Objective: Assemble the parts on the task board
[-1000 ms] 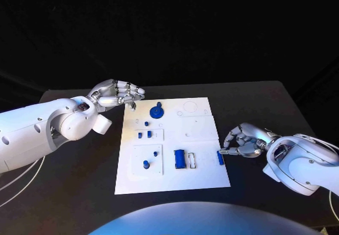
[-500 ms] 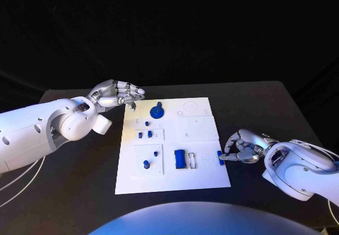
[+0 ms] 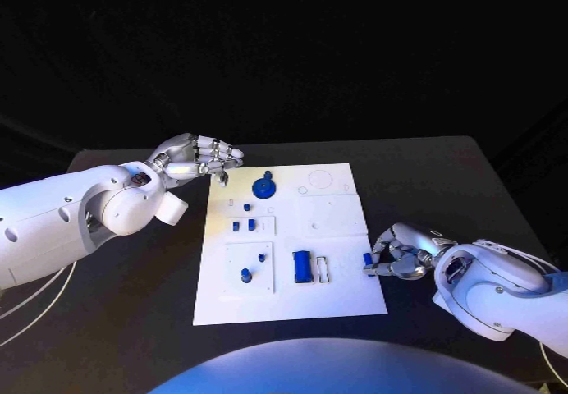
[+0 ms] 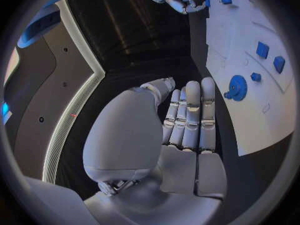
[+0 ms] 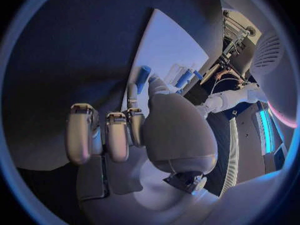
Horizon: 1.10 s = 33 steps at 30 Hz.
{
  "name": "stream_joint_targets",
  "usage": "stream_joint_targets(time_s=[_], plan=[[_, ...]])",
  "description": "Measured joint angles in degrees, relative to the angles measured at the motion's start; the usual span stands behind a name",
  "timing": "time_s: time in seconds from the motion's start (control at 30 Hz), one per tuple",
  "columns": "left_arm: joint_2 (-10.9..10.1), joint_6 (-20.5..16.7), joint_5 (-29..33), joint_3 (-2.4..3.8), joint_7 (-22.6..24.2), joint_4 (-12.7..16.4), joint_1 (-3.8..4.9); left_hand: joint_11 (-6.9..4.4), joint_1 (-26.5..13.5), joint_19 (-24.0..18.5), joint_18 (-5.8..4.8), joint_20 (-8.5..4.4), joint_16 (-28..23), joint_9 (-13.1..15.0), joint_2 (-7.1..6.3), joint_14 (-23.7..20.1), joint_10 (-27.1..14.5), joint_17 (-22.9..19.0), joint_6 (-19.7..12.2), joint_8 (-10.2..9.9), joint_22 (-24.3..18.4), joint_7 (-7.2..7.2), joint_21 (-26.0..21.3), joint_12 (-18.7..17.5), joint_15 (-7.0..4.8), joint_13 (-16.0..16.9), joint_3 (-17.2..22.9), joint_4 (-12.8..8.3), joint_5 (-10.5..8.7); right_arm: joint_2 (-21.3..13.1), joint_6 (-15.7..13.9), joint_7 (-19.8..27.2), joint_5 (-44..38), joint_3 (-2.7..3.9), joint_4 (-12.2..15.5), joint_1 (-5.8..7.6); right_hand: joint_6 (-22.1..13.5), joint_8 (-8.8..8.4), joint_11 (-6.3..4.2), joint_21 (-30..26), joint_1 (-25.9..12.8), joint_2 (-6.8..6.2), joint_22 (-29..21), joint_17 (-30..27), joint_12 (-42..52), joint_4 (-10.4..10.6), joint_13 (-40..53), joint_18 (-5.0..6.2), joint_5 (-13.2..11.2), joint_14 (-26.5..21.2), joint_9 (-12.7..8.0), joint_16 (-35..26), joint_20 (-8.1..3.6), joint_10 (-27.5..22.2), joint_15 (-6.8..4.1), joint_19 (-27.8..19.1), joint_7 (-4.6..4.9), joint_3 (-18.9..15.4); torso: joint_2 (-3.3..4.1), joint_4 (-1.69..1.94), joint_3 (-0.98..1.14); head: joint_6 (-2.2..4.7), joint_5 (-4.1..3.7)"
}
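The white task board (image 3: 337,213) lies mid-table with blue parts on it. A small blue bar (image 3: 368,262) sits at the board's right edge. My right hand (image 3: 405,251) is curled over that edge, and its thumb and a finger are round the bar while it rests on the board; the right wrist view shows the bar (image 5: 143,76) at the fingertips (image 5: 133,94). My left hand (image 3: 195,158) hovers off the board's far left corner, fingers curled in on nothing, and the left wrist view shows this hand (image 4: 187,122) beside the board (image 4: 250,120).
On the board are a round blue knob (image 3: 263,188), two small blue blocks (image 3: 243,224), a blue peg (image 3: 246,275), a larger blue block (image 3: 302,266) and a pale frame (image 3: 322,268). Black table (image 3: 438,180) surrounds the board.
My right hand has slid toward me and in to the board's right edge, its fingers now round the small blue bar. The left hand and the other parts have stayed put.
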Motion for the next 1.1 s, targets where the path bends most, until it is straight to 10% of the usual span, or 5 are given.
stream_joint_targets(time_s=[1.1], plan=[[-0.44, 0.03, 0.00, 0.00, -0.18, 0.25, -0.01, -0.21, 0.00, 0.00, 0.00, 0.00, 0.22, 0.04, 0.00, 0.00, -0.21, -0.01, 0.00, 0.22, 0.06, 0.00, 0.23, 0.00, 0.00, -0.02, 0.16, -0.16, 0.00, 4.45, 1.19, -2.59, -8.31, 0.47, -1.13, -0.50, 0.41, -2.07, -0.22, 0.32, 10.06, -0.84, -0.02, -0.02, -0.30, -0.56, -0.01, 0.01, -0.10, 0.00, -0.02, 0.00, 0.00, -0.19, -0.42, 0.00, 0.00, 11.28, -0.09, -0.07, -0.07, 0.01, 0.37]])
